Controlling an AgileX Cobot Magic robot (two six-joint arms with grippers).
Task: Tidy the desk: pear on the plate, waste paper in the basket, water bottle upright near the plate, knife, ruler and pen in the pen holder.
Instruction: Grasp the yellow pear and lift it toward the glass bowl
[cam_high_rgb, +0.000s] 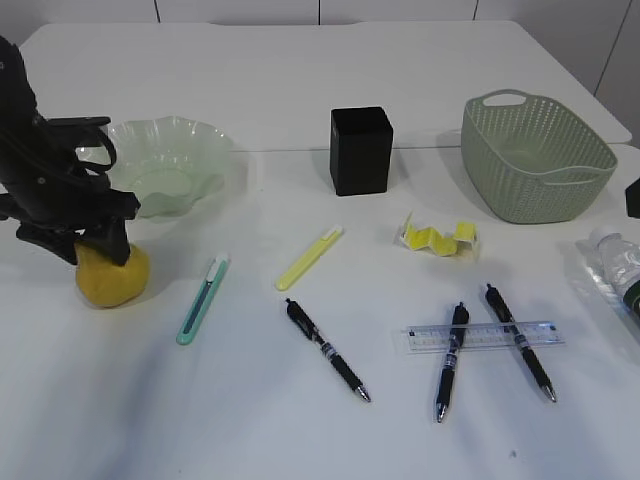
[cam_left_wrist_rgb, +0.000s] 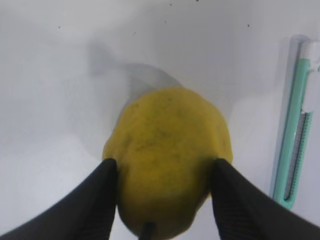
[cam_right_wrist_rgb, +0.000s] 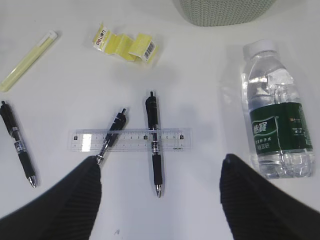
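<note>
Your left gripper (cam_left_wrist_rgb: 162, 172) sits low over the pear (cam_left_wrist_rgb: 170, 160) at the left of the desk (cam_high_rgb: 300, 430), its two black fingers (cam_left_wrist_rgb: 97, 200) flanking the fruit's sides. They appear to touch the skin, but you cannot tell whether the hold is firm. The pear rests on the tabletop just in front of the ruffled green plate (cam_high_rgb: 195, 135), not on it.

Your right gripper (cam_right_wrist_rgb: 160, 192) hangs over the right side with its jaws spread wide and nothing between them. Below it, two black pens (cam_right_wrist_rgb: 154, 142) lie across the clear ruler (cam_right_wrist_rgb: 130, 139); a third black pen (cam_high_rgb: 327, 349) lies apart to the left. The water bottle (cam_right_wrist_rgb: 277, 125) lies on its side just right of them, cap toward the basket (cam_high_rgb: 540, 165).

The waste paper (cam_high_rgb: 438, 237) sits on the desk between the basket and the black pen holder (cam_high_rgb: 361, 150). A teal utility knife (cam_high_rgb: 202, 300) and a yellow one (cam_high_rgb: 309, 257) lie side by side near the pear.
</note>
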